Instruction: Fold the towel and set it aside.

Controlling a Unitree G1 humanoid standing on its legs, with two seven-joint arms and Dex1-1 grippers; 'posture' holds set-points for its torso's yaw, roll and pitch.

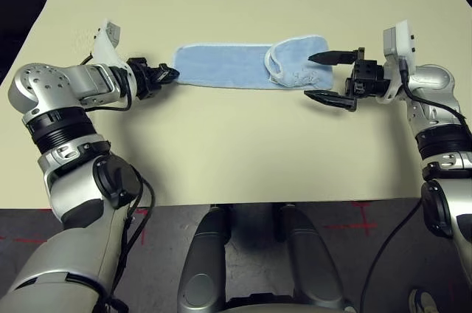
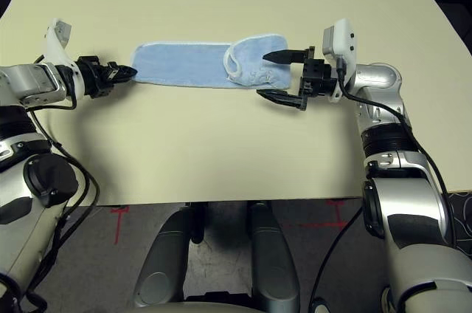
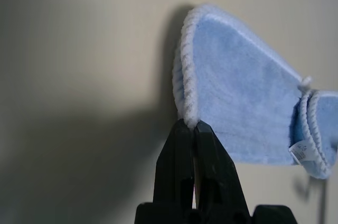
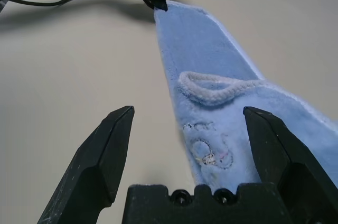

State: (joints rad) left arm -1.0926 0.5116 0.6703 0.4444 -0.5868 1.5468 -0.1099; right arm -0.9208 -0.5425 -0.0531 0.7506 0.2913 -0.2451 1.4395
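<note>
1. One towel [image 1: 236, 66] lies stretched out flat across the far half of the bench [image 1: 236, 150], its long side running from my left to my right.
2. Its right end is folded back over itself, so a rounded flap [image 1: 299, 66] with white edging sits on top of the strip; a small embroidered picture [image 4: 211, 155] shows on that flap in the right wrist view.
3. My left gripper [image 1: 171, 74] is pressed together on the left end of the towel. In the left wrist view the two black fingers [image 3: 211, 160] meet on the white stitched edge [image 3: 187, 76], which rises slightly off the bench there.
4. My right gripper [image 1: 324, 77] is spread wide and holds nothing. One finger [image 1: 332, 55] reaches over the folded flap, the other [image 1: 330, 99] sits just off the near edge of the towel, above bare bench.
5. In the right wrist view the flap lies between the two open fingers, nearer one of them; I cannot tell whether either finger touches the cloth.
6. Both silver forearms come in from the sides, the grippers facing each other along the towel.
</note>
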